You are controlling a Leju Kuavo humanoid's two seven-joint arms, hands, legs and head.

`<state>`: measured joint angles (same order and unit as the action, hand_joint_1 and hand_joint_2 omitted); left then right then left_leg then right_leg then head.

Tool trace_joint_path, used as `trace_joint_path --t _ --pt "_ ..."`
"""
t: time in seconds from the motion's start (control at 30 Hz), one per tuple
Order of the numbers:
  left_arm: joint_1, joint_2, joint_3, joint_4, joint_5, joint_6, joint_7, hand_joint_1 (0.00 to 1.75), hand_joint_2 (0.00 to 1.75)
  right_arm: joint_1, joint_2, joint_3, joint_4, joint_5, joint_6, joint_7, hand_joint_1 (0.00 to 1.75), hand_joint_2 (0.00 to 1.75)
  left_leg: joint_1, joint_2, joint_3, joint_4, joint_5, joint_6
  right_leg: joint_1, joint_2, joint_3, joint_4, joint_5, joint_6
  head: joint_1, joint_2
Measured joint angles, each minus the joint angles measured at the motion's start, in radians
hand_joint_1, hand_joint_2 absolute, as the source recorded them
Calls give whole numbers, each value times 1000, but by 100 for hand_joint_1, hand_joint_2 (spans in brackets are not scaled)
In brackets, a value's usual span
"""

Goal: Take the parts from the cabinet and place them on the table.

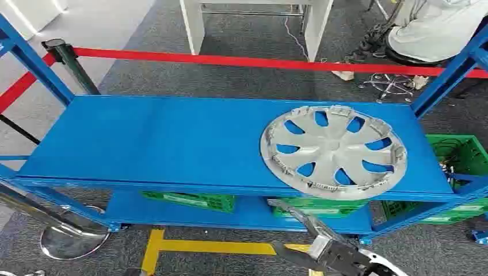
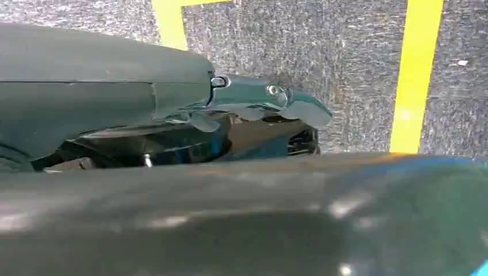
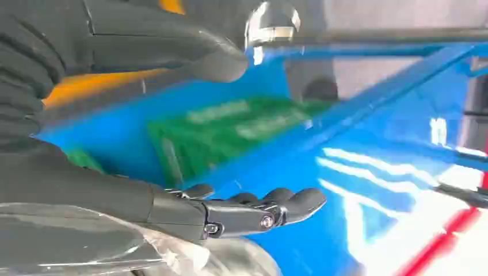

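At the far left of the head view a dark stanchion post [image 1: 72,66] stands behind the blue shelf rack [image 1: 172,144], and a red barrier belt [image 1: 230,60] runs from it across the upper part of the frame to the right edge. In the lower left corner a round chrome stanchion base [image 1: 72,238] sits on the grey carpet, beside a yellow floor line [image 1: 213,247] that runs along the bottom of the frame under the rack.

The rack's top shelf fills the middle of the frame. On its right half lies the task's part, a silver wheel cover [image 1: 334,150], flat, spokes showing blue shelf through the gaps, its near rim reaching the shelf's front edge. Under it, on the lower shelf, green crates [image 1: 190,200] stand side by side, and another green crate [image 1: 460,152] sits at the right edge beyond the rack's blue upright.

At the top centre stand white table legs [image 1: 195,26]; at the upper right a person in light clothing [image 1: 437,26] sits on a stool.

The right robot hand [image 1: 336,253] comes in at the bottom right, below the shelf's front edge and below the wheel cover, not touching it. In the right wrist view this robot hand [image 3: 172,144] has its thumb and fingers [image 3: 270,208] spread apart with nothing between them, the green crates blurred beyond.

In the left wrist view the left robot hand [image 2: 247,106] hangs over grey carpet with yellow lines; whether its fingers are apart or together I cannot tell.
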<state>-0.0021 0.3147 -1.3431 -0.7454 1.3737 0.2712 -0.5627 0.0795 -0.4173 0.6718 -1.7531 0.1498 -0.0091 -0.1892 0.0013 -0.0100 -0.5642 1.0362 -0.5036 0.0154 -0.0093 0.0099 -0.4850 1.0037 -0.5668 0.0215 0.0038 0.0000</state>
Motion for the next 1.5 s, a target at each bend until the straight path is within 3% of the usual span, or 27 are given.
trace_joint_path --t 0.13,0.37,0.4,0.43,0.97,1.23,1.5 --pt "0 10 -13 -23 18 25 -12 0 0 -5 0 -1 -47 118 -80 -15 0 175 0 0 0 0 0 0 0 0 0 0 0 0 0 0" --pt "0 10 -14 -24 19 26 -12 0 0 -6 0 -1 -49 123 -83 -16 0 175 0 0 0 0 0 0 0 0 0 0 0 0 1 0" --pt "-1 15 -23 -34 24 39 -15 0 0 -7 0 -1 -62 168 -121 -19 0 175 0 0 0 0 0 0 0 0 0 0 0 0 0 0" --pt "-4 34 -51 -82 42 94 -30 0 0 -6 0 -10 -108 408 -281 -28 0 175 0 0 0 0 0 0 0 0 0 0 0 0 0 0" --pt "-37 56 -136 -155 11 175 -29 0 0 25 11 -43 -131 930 -547 -56 0 175 0 0 0 0 0 0 0 0 0 0 0 0 1 0" --pt "-57 40 -173 -155 -110 179 15 0 0 83 16 -68 -122 1198 -650 16 0 175 0 0 0 0 0 0 0 0 0 0 0 0 0 0" --pt "-52 37 -171 -155 -171 195 47 0 0 117 3 -69 -103 1401 -677 198 0 175 0 0 0 0 0 0 0 0 0 0 0 0 0 0"
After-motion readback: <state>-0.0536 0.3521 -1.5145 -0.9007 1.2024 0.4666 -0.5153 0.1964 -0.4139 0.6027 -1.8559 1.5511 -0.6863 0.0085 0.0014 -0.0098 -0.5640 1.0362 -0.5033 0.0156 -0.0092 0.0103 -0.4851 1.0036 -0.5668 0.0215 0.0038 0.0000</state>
